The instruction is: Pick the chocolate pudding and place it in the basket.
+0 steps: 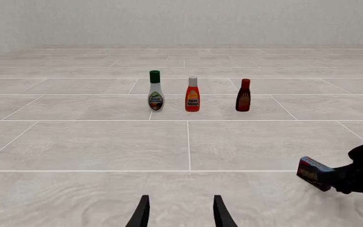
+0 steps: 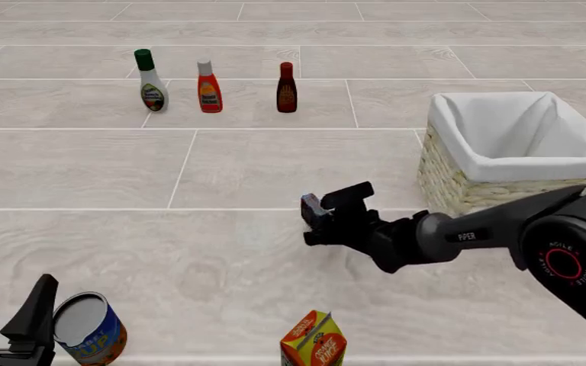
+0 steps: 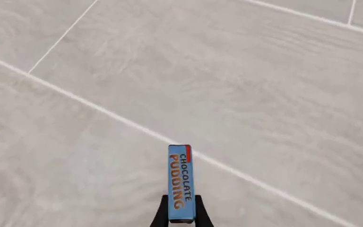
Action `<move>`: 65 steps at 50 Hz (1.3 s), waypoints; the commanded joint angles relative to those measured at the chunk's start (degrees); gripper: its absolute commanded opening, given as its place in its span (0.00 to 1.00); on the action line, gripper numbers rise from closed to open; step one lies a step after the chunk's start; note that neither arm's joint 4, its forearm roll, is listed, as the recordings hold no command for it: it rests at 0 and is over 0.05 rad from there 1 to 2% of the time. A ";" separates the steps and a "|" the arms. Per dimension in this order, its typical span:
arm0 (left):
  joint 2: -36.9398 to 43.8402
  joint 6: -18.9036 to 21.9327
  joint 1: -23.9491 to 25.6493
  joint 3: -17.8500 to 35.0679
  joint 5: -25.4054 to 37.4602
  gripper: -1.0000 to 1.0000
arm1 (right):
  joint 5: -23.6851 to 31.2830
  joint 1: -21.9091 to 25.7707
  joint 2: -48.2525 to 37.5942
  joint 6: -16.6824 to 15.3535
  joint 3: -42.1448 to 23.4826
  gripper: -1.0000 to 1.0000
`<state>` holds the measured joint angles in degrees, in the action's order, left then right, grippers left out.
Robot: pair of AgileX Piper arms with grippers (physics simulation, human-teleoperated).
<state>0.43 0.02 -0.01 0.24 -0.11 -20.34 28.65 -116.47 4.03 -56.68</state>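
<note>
The chocolate pudding (image 2: 313, 207) is a small blue carton held edge-on in my right gripper (image 2: 320, 219), which is shut on it, left of the basket and nearer to me. The right wrist view shows its narrow lettered side (image 3: 181, 179) standing up between the two black fingers (image 3: 162, 215). From the left wrist view the pudding (image 1: 313, 173) shows in the right gripper (image 1: 351, 176). The wicker basket (image 2: 445, 179) with white lining stands at the right. My left gripper (image 2: 6, 316) is open at the near left with nothing in it; its fingertips (image 1: 142, 210) point toward the bottles.
Three bottles stand in a row at the back: a white one with a green cap (image 2: 152, 82), a red-orange one (image 2: 208, 88) and a dark red one (image 2: 287, 88). A tin can (image 2: 88, 329) lies beside the left gripper. An orange juice carton (image 2: 313, 341) stands at the near edge.
</note>
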 commanded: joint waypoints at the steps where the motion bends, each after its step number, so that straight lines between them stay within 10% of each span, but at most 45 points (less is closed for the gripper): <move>1: 0.01 -0.01 0.00 0.00 0.00 1.00 | -4.41 -2.65 1.52 -1.95 2.07 0.00; 22: 0.00 0.00 0.00 0.00 0.00 1.00 | -8.52 -1.49 10.52 -3.63 8.93 0.00; 65: 0.00 -0.02 0.00 0.00 0.00 1.00 | 0.32 -0.16 31.88 -3.49 13.64 0.00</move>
<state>0.43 0.02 -0.01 0.25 -0.11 -22.50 28.23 -88.90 0.10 -43.21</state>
